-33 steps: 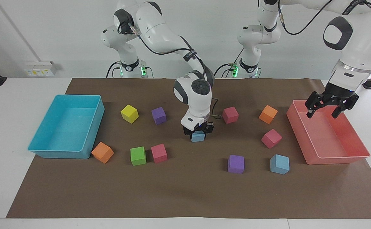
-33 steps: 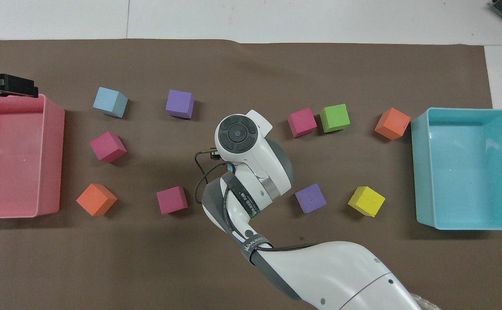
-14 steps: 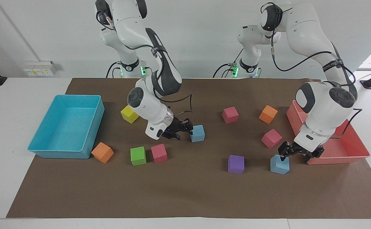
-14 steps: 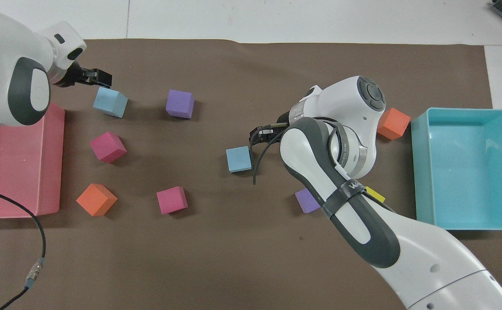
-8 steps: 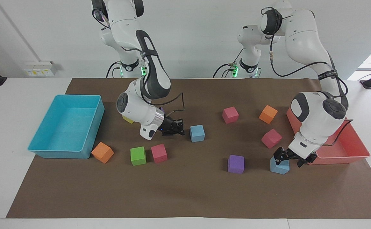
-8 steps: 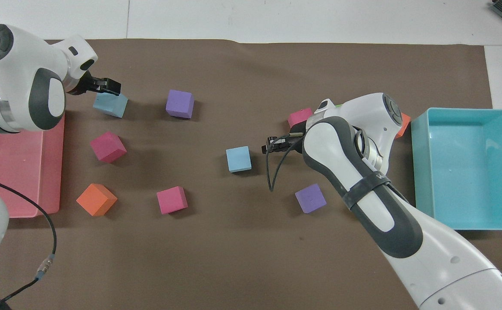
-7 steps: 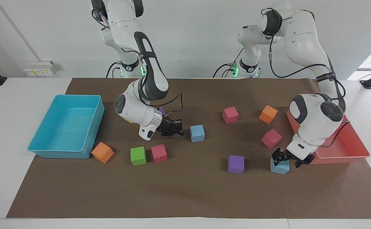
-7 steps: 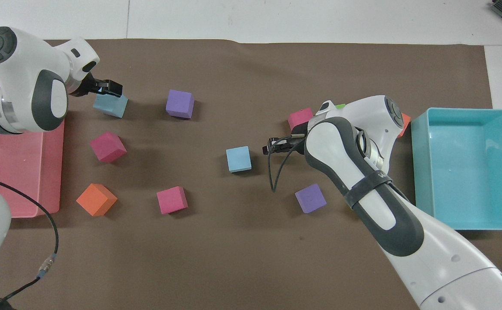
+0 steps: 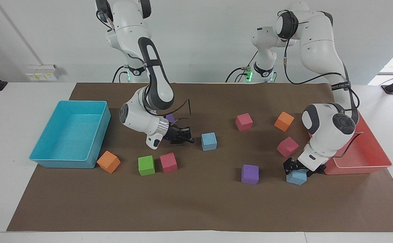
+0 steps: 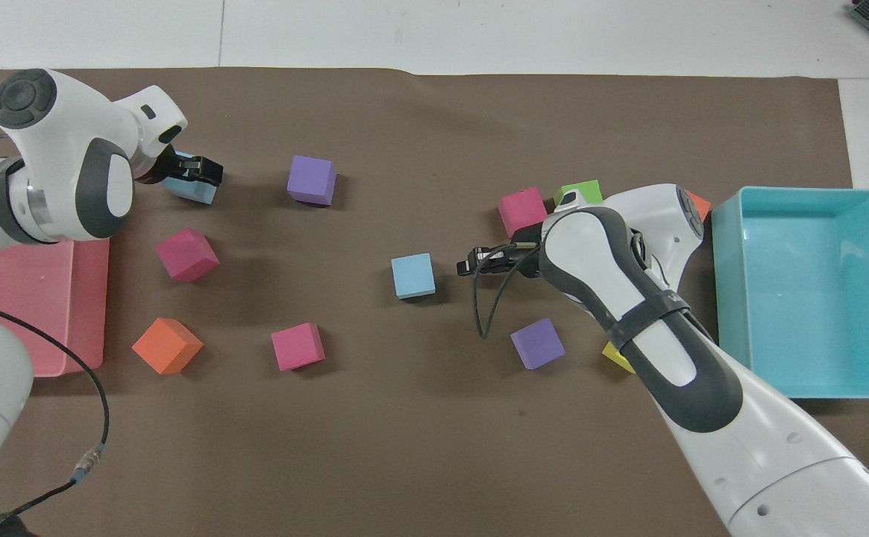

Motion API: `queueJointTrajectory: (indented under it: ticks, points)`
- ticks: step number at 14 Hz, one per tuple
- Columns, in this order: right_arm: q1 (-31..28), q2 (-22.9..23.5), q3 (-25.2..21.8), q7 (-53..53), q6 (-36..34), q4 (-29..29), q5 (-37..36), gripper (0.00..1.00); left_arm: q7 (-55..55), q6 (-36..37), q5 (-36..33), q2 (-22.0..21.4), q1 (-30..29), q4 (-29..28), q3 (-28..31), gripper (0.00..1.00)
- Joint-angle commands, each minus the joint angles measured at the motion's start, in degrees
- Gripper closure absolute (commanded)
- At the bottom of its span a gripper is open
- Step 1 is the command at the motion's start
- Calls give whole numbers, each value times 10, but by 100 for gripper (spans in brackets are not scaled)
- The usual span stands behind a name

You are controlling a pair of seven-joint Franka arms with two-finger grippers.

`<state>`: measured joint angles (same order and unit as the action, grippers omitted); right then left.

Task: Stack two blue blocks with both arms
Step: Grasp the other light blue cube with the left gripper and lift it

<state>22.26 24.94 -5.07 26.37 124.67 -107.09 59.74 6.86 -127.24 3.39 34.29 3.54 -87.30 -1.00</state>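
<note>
White table [image 9: 21,202] under a brown mat [image 9: 196,206] – cubes scattered across it: two blue [image 9: 209,141] [image 9: 296,178], two purple [image 9: 250,174] [image 10: 536,343], three pink [image 9: 244,122] [image 9: 287,146] [image 9: 168,162], two orange [image 9: 283,121] [image 9: 108,161], a green [image 9: 146,165], a yellow [image 10: 617,356] half hidden. Turquoise tray [image 9: 48,160] at the right arm's end – pink tray [image 9: 358,167] at the left arm's

Turquoise tray [image 9: 49,157], pink tray [image 9: 382,158], coloured cubes [image 9: 250,174].
</note>
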Motion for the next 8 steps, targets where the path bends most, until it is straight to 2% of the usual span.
queueJointTrajectory:
  ticks: [1,3,6,8]
  points:
    - [-11,-20,8,22,0,-29,22,100,7,-15,13,-21,5,-33,6,11]
    - [-12,-21,8,23,-7,-31,36,100,14,-13,12,-22,5,-35,7,49]
    - [-12,-17,8,23,-10,-31,41,100,12,-13,11,-24,8,-32,7,87]
    - [-14,-17,8,20,-14,-31,43,100,8,-6,11,-43,13,-30,7,89]
